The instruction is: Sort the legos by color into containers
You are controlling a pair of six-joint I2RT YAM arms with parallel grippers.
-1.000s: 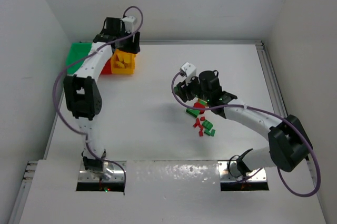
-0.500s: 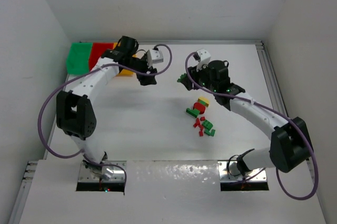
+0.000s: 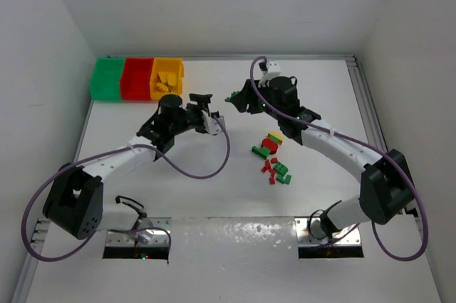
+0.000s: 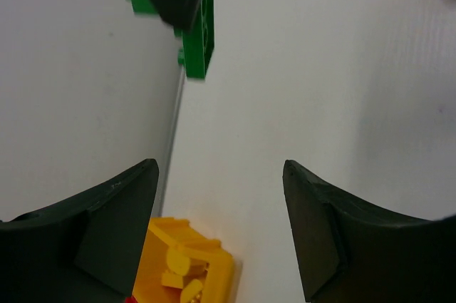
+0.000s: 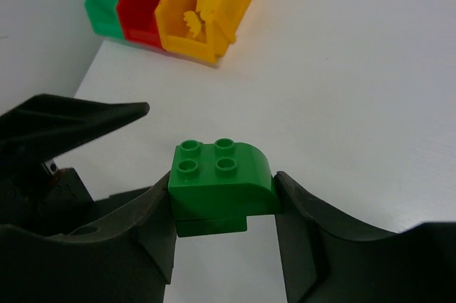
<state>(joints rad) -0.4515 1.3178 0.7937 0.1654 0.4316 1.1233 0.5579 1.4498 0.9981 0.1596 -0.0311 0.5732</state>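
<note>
My right gripper [image 5: 222, 199] is shut on a green lego [image 5: 222, 178], a four-stud brick with one rounded edge, held above the table. From above, that green lego [image 3: 233, 98] hangs left of the right gripper [image 3: 239, 100]. My left gripper [image 3: 204, 100] faces it from a short way off, open and empty. In the left wrist view the left gripper [image 4: 221, 175] gapes wide and the green lego [image 4: 198, 39] shows ahead. The containers stand joined at the back left: green [image 3: 105, 78], red [image 3: 135, 91], and yellow [image 3: 181, 69] holding yellow pieces. More legos [image 3: 273, 159] lie loose mid-table.
White walls enclose the table on the left, back and right. The loose pile of red, green and yellow bricks lies beside the right arm's forearm. A purple cable loops from each arm.
The left arm swung away from the yellow container to the table's middle, its jaws widening. The right arm lifted the green lego it already held a little higher.
</note>
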